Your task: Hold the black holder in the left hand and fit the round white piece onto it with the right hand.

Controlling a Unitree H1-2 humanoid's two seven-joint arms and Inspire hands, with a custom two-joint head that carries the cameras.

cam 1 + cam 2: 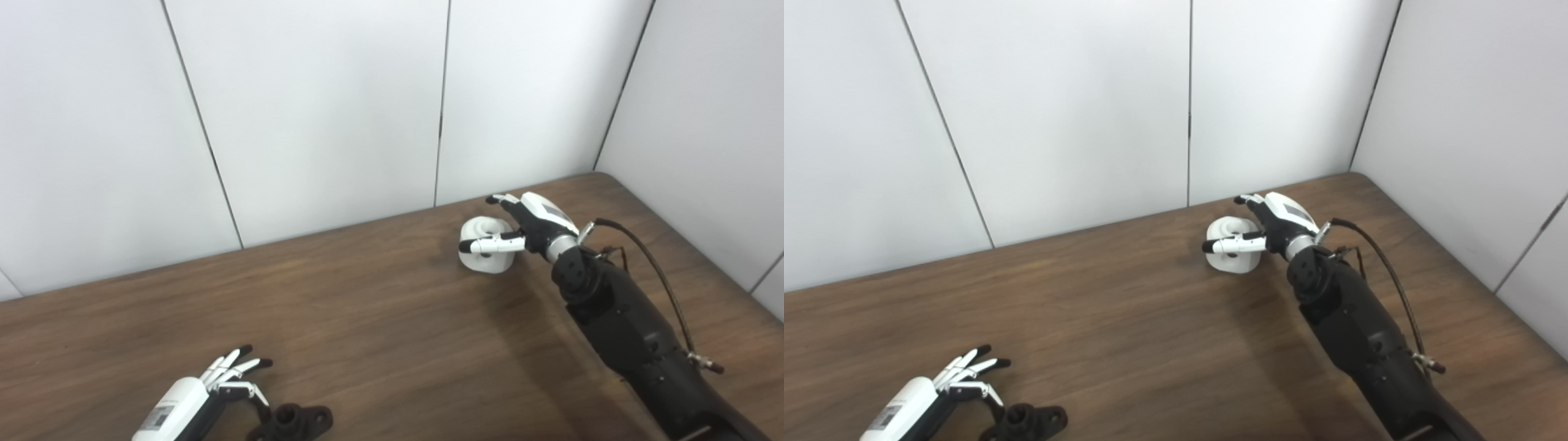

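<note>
The right hand [528, 228] cups the white piece [484, 245] between spread fingers, while the left hand [208, 392] holds the black holder [297, 421].

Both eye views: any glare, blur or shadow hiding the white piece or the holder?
Left eye view: even light, no glare; the round white piece is sharp, with a soft shadow below the right hand. Right eye view: equally sharp; the black holder in the left hand is cut by the bottom edge, dark with little detail.

white piece [487, 246], black holder [297, 421], brown table [380, 306]
</note>
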